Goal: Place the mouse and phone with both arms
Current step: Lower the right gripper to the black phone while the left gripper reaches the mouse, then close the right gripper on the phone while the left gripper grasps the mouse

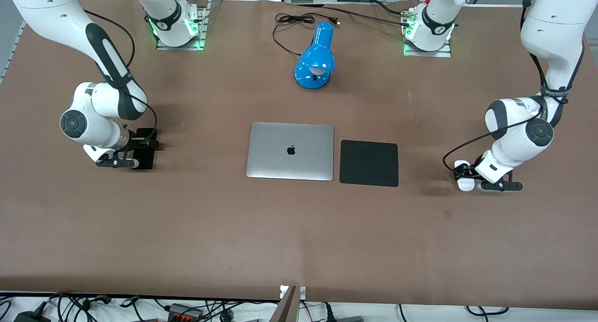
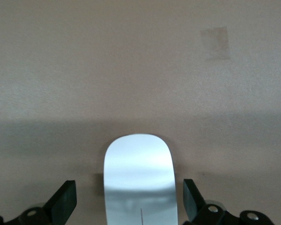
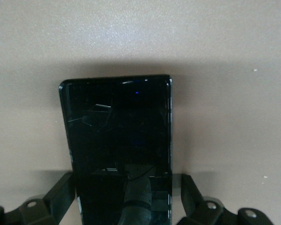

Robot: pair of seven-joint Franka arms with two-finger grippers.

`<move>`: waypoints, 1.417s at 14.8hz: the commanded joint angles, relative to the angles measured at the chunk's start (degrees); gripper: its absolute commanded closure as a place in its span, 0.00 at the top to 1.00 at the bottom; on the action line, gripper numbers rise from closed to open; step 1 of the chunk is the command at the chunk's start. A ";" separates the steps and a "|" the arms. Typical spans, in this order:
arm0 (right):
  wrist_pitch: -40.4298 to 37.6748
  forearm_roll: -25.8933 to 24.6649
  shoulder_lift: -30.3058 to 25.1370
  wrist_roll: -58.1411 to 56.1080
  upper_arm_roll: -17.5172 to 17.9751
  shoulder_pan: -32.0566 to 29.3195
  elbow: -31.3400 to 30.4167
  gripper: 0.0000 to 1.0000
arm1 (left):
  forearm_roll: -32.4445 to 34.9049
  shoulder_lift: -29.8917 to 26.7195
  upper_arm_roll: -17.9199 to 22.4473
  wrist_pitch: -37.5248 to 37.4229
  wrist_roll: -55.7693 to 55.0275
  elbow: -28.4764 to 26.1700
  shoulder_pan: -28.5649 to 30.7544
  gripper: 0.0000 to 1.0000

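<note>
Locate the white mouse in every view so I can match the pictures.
Front view: the mouse lies on the brown table at the left arm's end, under the left end effector.
Left wrist view: the mouse sits low in the middle, between the two fingers.
Right wrist view: not in it.
Shared landmark: the brown table.

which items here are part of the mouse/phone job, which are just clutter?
Job:
mouse, between open left hand fingers
phone, between open right hand fingers

Clutter:
laptop, closed
mouse pad beside it
blue lamp
</note>
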 commanded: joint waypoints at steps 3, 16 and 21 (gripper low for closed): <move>0.38 0.16 0.95 0.03 0.74 -0.44 0.37 1.00 | 0.98 0.32 -0.44 2.04 0.66 -1.10 -0.12 1.00; -11.54 0.07 -2.30 -0.85 3.63 0.26 7.28 0.21 | 0.89 -2.93 -3.86 -9.87 -0.04 5.12 -0.21 0.29; -22.74 1.91 -0.98 4.57 9.34 1.66 18.12 0.21 | 0.80 -3.46 -14.92 -21.33 -18.28 9.18 -0.38 0.29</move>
